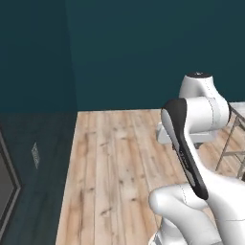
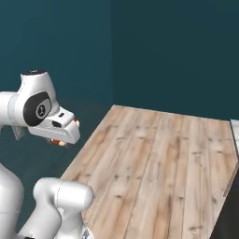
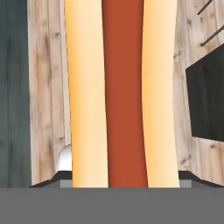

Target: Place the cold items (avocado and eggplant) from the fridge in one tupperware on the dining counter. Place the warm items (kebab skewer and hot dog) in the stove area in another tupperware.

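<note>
Right then, the gripper [image 2: 63,140] was pinching the hot dog [image 3: 124,92] over the wooden floor [image 2: 158,163]. A good carry meant holding it tight and level until a tupperware sat below.

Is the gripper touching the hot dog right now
Touching. In the hand view the hot dog rises lengthwise straight out from the gripper, held off the wooden floor, so the gripper is carrying it.

Wood plank floor [image 1: 115,167] runs fwd to teal wall [image 1: 143,52]. Metal-legged furniture [image 1: 234,143] stands on it at 3 o'clock in left base view; dark block [image 3: 205,100] at 3 o'clock in hand view.
</note>
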